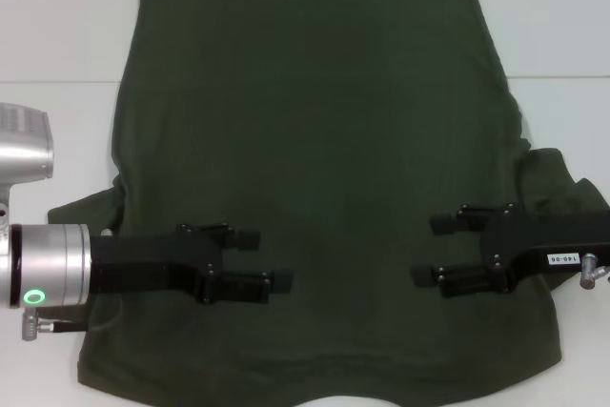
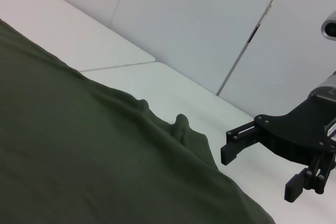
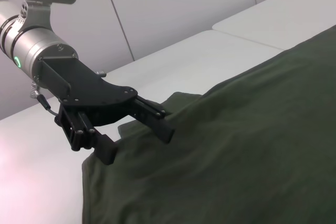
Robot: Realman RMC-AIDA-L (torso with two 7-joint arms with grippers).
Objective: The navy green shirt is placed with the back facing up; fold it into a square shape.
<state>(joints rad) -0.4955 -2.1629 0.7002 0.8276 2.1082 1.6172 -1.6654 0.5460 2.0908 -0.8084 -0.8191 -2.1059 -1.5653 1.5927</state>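
Left gripper (image 1: pixel 272 259): fingers apart, empty, over the shirt's near left part.
Right gripper (image 1: pixel 431 250): fingers apart, empty, over the shirt's near right part, facing the left one.
Navy green shirt (image 1: pixel 315 140): spread plain side up on the white table (image 1: pixel 57 35), both sleeves tucked or bunched at its sides.
Handling: soft, light, limp knit; likely sags and wrinkles.
Grip: pinch an edge or corner, both sides together.
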